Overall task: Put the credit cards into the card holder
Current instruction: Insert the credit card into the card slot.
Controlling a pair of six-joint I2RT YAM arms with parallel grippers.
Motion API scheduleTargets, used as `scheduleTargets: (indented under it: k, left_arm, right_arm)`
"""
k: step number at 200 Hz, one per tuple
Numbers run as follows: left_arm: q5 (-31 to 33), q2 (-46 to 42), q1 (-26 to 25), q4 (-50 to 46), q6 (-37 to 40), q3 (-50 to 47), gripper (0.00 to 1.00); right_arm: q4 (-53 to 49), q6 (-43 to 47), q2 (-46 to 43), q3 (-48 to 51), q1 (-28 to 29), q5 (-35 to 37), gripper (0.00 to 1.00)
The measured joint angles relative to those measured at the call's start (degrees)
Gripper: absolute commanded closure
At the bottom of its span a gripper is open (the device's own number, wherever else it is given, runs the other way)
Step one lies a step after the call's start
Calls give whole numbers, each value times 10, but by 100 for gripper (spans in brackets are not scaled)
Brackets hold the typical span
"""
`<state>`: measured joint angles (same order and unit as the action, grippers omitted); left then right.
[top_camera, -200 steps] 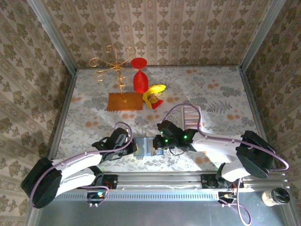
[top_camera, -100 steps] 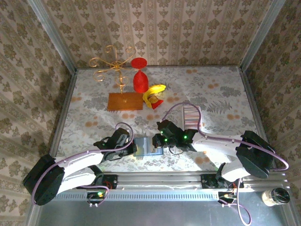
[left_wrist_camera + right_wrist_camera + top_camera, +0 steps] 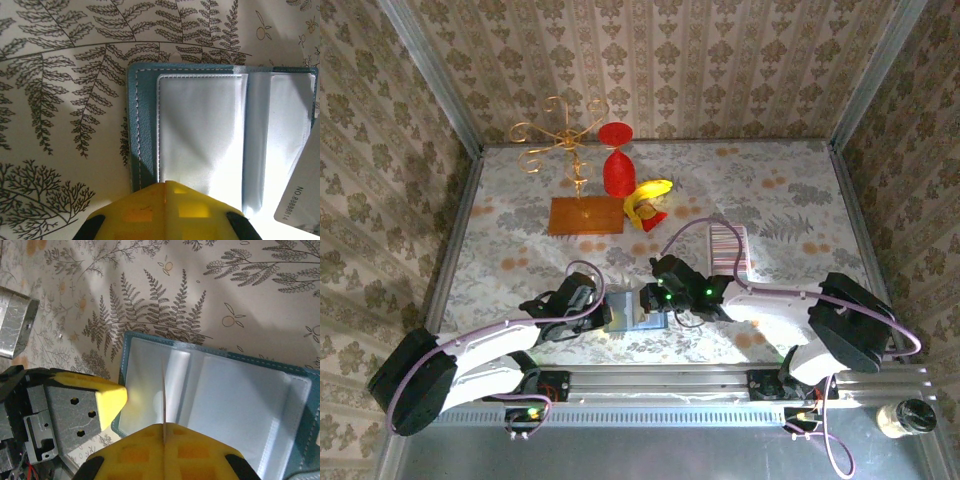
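Observation:
A teal-blue pouch (image 3: 630, 310) lies open near the table's front, its clear pockets (image 3: 200, 130) facing up. My right gripper (image 3: 164, 426) is shut on a thin credit card (image 3: 164, 400), seen edge-on above the pouch's left pocket (image 3: 145, 385). The card's white face with a printed number (image 3: 300, 195) enters the left wrist view at lower right. My left gripper (image 3: 175, 184) is shut, its tips resting at the pouch's edge (image 3: 117, 397). The card holder (image 3: 728, 248), a long striped tray, lies behind the right arm.
At the back stand a gold wire stand (image 3: 560, 140) on an orange board (image 3: 585, 215), a red goblet (image 3: 617, 165) and a banana (image 3: 648, 198). My left gripper is left of the pouch. Walls close in three sides.
My right gripper has shifted left with the card, closer over the open pouch. The left gripper has barely moved.

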<state>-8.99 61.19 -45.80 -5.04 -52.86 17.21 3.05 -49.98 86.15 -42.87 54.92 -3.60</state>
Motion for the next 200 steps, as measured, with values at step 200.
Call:
scheduleTargets:
  k: [200]
  left_arm:
    - [5,0,-3,0,0,0,100]
  right_arm:
    - [162,-131,51,68,0,-2,100]
